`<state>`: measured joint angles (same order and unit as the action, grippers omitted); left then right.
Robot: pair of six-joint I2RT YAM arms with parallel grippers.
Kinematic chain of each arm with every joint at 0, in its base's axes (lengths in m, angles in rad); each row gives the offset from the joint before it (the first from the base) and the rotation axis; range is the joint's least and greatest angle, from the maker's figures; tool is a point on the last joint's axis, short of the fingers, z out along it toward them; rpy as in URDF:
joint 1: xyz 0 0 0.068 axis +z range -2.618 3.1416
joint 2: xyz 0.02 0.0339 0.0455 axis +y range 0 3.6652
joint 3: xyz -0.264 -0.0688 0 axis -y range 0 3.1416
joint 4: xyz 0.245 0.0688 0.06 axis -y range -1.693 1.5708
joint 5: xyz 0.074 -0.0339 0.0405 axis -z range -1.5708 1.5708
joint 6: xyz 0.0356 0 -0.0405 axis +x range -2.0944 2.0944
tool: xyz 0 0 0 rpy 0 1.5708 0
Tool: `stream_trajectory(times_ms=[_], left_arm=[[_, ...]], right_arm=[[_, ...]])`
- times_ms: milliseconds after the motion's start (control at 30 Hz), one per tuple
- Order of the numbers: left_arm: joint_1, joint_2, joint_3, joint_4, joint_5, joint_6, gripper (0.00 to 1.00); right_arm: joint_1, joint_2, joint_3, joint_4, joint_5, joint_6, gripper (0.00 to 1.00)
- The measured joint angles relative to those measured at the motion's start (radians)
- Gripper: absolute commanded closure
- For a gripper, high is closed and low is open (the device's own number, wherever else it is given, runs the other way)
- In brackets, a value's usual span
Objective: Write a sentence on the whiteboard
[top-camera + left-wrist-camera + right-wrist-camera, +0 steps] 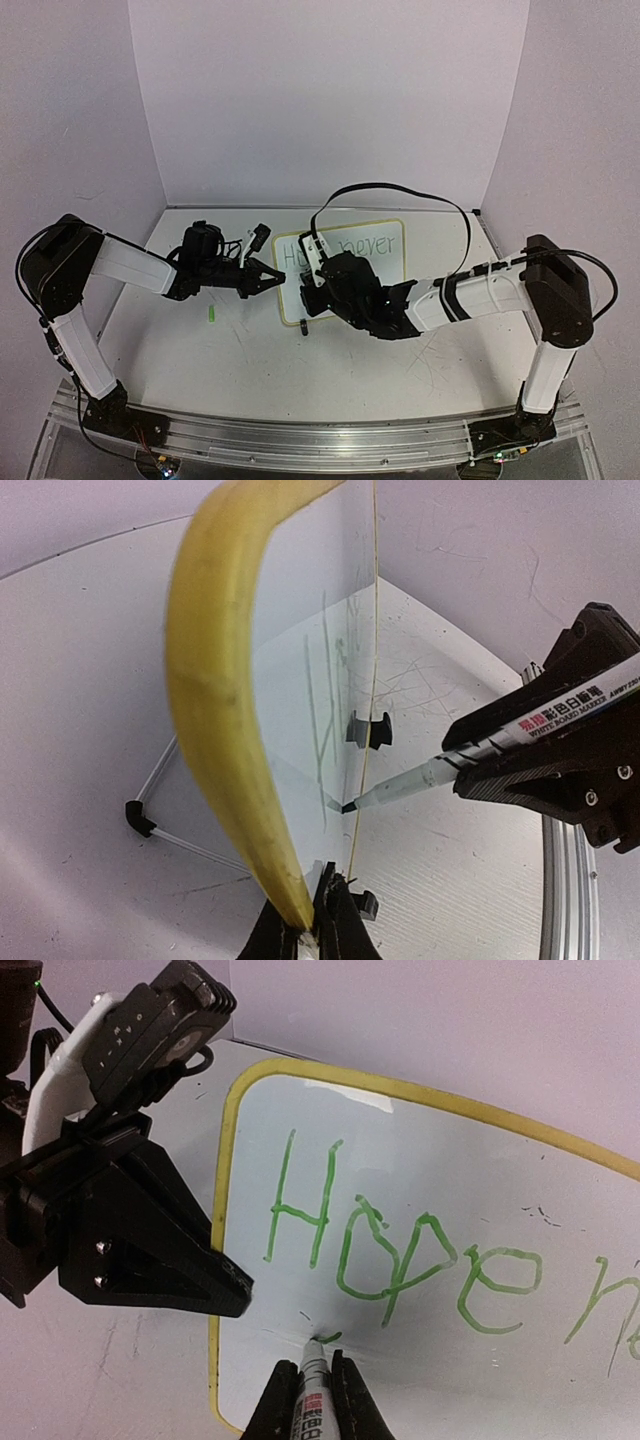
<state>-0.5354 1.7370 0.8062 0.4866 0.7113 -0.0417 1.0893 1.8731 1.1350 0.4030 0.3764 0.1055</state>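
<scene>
Right wrist view: the right gripper (312, 1370), closed on a marker (314, 1405), presses its tip under the green sentence (400, 1250) as the left gripper (312, 925) pinches the left rim of the whiteboard (430, 1150), likely light, stiff, slick.

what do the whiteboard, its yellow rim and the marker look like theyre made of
The whiteboard: smooth glossy white face, likely coated plastic or melamine; it shows a bright glare patch. Its rim: pale yellow, smooth, probably moulded plastic. The marker: white barrel with printed label, seemingly plastic.
</scene>
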Motion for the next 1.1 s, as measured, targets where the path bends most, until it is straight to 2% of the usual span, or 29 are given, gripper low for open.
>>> stream_trajectory(times_ms=[1100], left_arm=[[-0.003,-0.001,0.0,-0.001,-0.004,0.002,1.0]], right_arm=[[0.011,0.009,-0.024,-0.037,-0.011,0.047,1.0]])
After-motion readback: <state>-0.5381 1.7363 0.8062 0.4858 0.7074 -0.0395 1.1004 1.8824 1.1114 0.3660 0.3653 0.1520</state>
